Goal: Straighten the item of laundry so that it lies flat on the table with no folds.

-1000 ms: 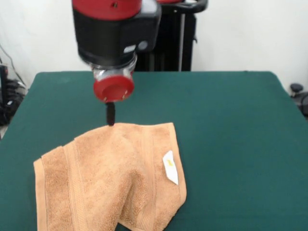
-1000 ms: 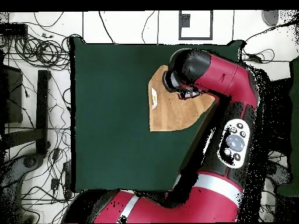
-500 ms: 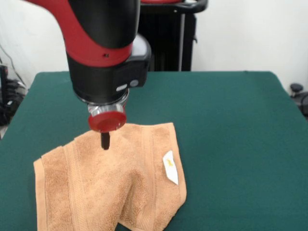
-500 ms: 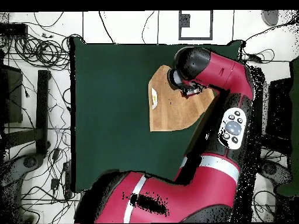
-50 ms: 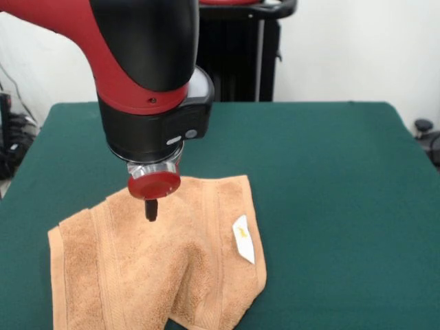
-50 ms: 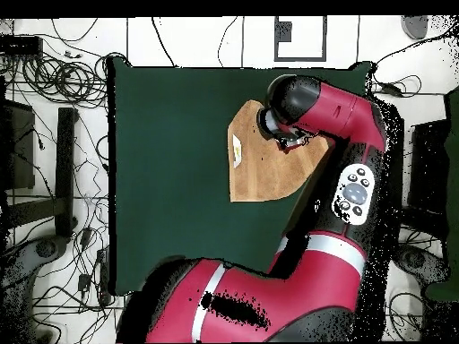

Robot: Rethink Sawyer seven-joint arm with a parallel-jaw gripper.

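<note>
A plain white wall [image 5: 350, 48] fills the upper right of the front view; a black stand [image 5: 258, 51] rises at top centre; in the overhead view, tangled black cables [image 6: 54, 81] sprawl over pale floor [image 6: 179, 40] along the left edge.

Gripper [image 5: 151, 212] over towel [image 5: 137, 268] (on table [image 5: 330, 179])

Orange-tan towel [image 5: 158, 261], white label [image 5: 243, 238], dark green table [image 5: 330, 206]
</note>
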